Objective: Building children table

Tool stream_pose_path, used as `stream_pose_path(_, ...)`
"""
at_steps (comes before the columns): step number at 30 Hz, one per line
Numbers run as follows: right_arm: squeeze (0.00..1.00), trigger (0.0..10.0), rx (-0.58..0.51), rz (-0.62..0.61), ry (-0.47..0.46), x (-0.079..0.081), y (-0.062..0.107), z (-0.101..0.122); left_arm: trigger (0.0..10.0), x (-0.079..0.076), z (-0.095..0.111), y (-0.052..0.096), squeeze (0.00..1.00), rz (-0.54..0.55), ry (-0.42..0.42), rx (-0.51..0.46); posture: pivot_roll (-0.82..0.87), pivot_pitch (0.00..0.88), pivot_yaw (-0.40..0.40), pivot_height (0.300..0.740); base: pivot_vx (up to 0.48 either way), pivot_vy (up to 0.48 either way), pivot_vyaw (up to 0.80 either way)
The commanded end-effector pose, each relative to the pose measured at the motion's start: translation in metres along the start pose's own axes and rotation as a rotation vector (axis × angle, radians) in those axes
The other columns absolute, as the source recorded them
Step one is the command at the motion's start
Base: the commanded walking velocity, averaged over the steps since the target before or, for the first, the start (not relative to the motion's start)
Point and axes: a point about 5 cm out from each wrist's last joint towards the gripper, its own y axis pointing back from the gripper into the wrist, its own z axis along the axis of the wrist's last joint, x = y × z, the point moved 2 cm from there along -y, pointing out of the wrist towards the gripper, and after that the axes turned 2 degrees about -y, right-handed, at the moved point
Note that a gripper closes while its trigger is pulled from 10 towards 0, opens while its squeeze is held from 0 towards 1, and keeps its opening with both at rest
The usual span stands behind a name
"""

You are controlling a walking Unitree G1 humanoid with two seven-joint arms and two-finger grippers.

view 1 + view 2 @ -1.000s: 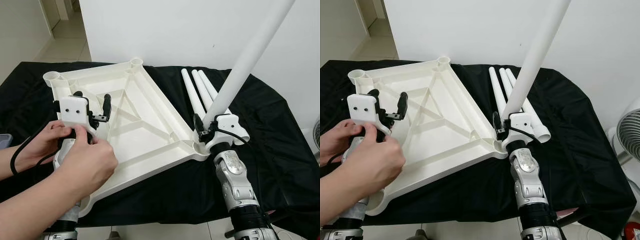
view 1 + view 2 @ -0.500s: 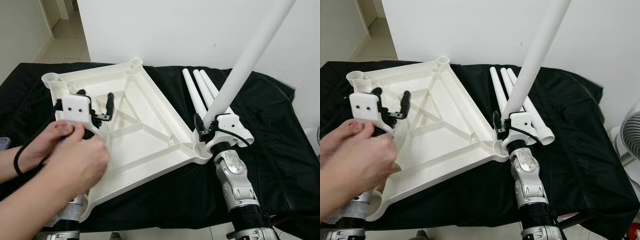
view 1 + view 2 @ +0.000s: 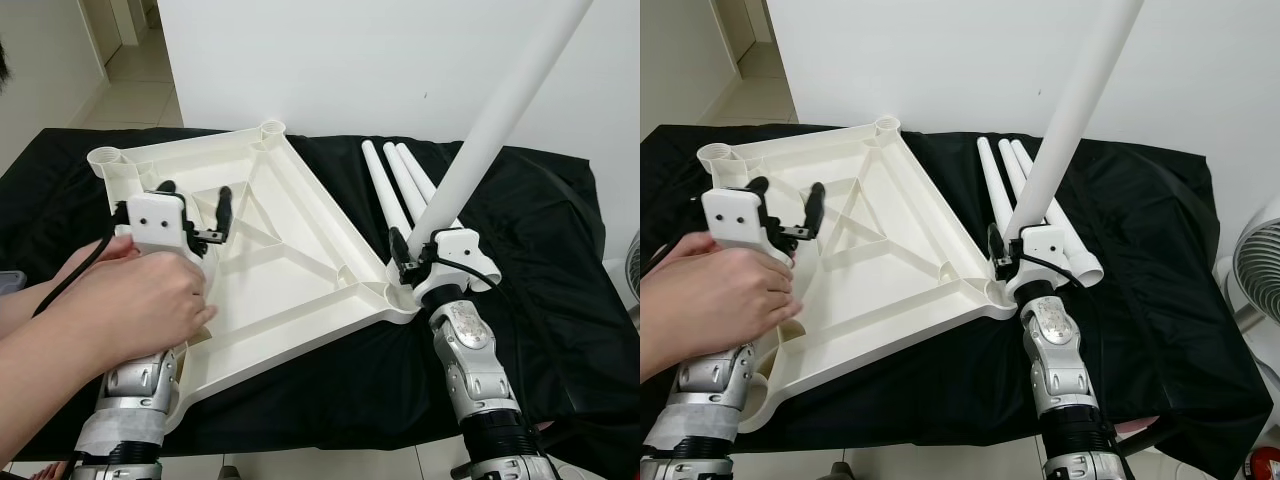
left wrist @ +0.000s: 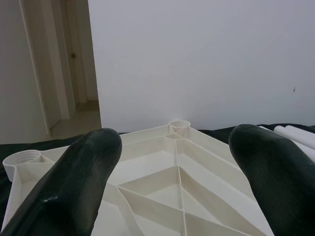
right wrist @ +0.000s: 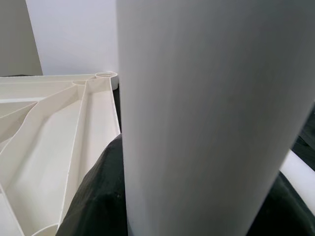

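My right pincer point(image 3: 412, 262) grips a white table leg point(image 3: 500, 112) near its lower end, its long axis slanting up and away, foot just beside the near-right corner socket point(image 3: 400, 297) of the upturned tabletop point(image 3: 290, 250) on the black worktop point(image 3: 540, 300). My left pincer point(image 3: 195, 205) hangs open above the tabletop, a person's hand point(image 3: 130, 300) on its wrist.

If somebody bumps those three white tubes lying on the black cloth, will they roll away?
Probably a little. The three white tubes are round and smooth, so a sideways bump would likely start them rolling. The black cloth looks soft and wrinkled, which should slow them. They also lie side by side, close together, so they would likely bump into each other.
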Motion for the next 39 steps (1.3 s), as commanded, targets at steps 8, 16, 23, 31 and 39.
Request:
stream_pose_path(8, 0.00, 10.0, -0.022, 0.000, 0.007, -0.0016, -0.0027, 0.0045, 10.0, -0.0044, -0.0169, 0.0062, 0.00, -0.018, 0.013, 0.071, 0.06, 0.000, -0.047, 0.740, 0.000, 0.000, 0.00)
stream_pose_path(16, 0.00, 10.0, -0.022, 0.000, 0.008, -0.0019, -0.0024, 0.0044, 10.0, -0.0041, -0.0168, 0.0068, 0.00, -0.018, 0.012, 0.072, 0.06, 0.000, -0.046, 0.740, 0.000, 0.000, 0.00)
stream_pose_path(23, 0.00, 10.0, -0.022, -0.001, 0.008, -0.0020, -0.0023, 0.0045, 10.0, -0.0040, -0.0166, 0.0073, 0.00, -0.016, 0.009, 0.073, 0.06, 0.000, -0.046, 0.740, 0.000, 0.000, 0.00)
stream_pose_path(31, 0.00, 10.0, -0.022, -0.003, 0.007, -0.0017, -0.0021, 0.0044, 10.0, -0.0036, -0.0166, 0.0076, 0.00, -0.017, 0.010, 0.073, 0.06, 0.000, -0.043, 0.740, 0.000, 0.000, 0.00)
stream_pose_path(39, 0.00, 10.0, -0.021, -0.003, 0.007, -0.0018, -0.0018, 0.0041, 10.0, -0.0049, -0.0154, 0.0080, 0.00, -0.053, -0.060, 0.069, 0.07, 0.000, -0.044, 0.740, 0.000, 0.000, 0.00)
